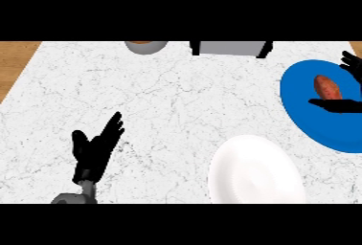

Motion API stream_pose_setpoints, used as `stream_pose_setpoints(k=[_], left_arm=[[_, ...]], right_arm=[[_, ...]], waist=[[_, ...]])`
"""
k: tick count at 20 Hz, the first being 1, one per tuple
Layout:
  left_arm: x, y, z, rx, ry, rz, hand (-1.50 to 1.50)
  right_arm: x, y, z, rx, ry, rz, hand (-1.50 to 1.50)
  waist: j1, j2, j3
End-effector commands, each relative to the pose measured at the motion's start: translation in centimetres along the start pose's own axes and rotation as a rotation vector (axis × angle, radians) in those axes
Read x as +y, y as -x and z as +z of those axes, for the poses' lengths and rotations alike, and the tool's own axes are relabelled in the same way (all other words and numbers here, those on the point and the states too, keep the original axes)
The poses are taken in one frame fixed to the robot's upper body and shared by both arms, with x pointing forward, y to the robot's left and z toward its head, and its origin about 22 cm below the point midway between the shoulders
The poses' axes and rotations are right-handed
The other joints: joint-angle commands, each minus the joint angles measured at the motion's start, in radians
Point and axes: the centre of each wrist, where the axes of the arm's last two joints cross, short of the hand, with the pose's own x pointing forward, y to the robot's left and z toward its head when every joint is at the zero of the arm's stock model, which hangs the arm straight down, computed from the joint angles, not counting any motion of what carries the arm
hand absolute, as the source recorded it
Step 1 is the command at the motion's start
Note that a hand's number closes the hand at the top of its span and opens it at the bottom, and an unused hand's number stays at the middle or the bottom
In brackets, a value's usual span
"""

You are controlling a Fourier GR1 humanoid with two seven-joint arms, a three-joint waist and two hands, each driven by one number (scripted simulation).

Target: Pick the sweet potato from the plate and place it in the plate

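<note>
**Right hand closes in on the sweet potato**

The sweet potato (326,87) lies on the blue plate (304,115) at the table's (163,95) right edge, not yet lifted. The right hand (342,105) straddles it, thumb below and fingers (350,61) above, spread and not yet closed on it, apparently to take it from both sides. The white plate (254,174), near and bare, looks like the target. The left hand (96,146) rests open at lower left, out of the way.

sweet potato (326,87) on far-right plate (311,125) | second plate (254,174) nearer, left of it
</note>
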Motion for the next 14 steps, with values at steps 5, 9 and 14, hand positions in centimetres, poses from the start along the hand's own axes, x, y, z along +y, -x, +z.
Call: stream_pose_setpoints(k=[5,9,14], left_arm=[[0.6,0.0,-0.1,0.034,-0.020,-0.001,0.00],[0.5,-0.8,0.1,0.029,-0.015,0.022,0.00],[0.4,0.3,0.4,0.034,-0.022,0.018,0.00]], right_arm=[[-5.7,0.5,1.1,0.035,0.076,-0.209,-1.50],[-9.5,2.1,4.3,0.046,-0.046,-0.282,-1.50],[-12.9,2.6,6.6,0.027,-0.126,-0.327,-1.50]], waist=[[-0.007,0.002,-0.002],[-0.021,-0.002,-0.002],[-0.026,-0.004,-0.001]])
